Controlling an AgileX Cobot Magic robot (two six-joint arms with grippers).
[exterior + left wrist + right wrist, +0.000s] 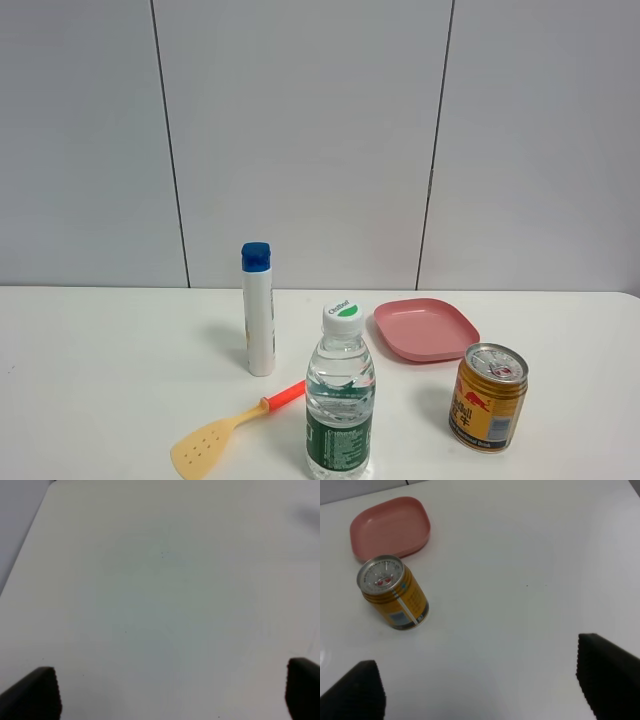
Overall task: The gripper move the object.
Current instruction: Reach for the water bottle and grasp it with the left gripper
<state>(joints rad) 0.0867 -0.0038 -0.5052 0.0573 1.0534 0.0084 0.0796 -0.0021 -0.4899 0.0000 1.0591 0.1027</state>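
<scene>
A small clear water bottle (340, 400) with a white cap bearing a green mark and a dark green label stands upright at the front middle of the white table (100, 380). Neither arm shows in the exterior high view. My left gripper (172, 692) is open over bare table, with only its two black fingertips (35, 695) in view. My right gripper (480, 690) is open and empty above the table, to one side of the gold can (392, 592). The bottle is out of both wrist views.
A tall white tube with a blue cap (258, 308) stands behind and left of the bottle. A yellow spatula with an orange handle (232, 422) lies to its left. A pink plate (425, 328) sits behind right, and the gold can (487, 396) stands right.
</scene>
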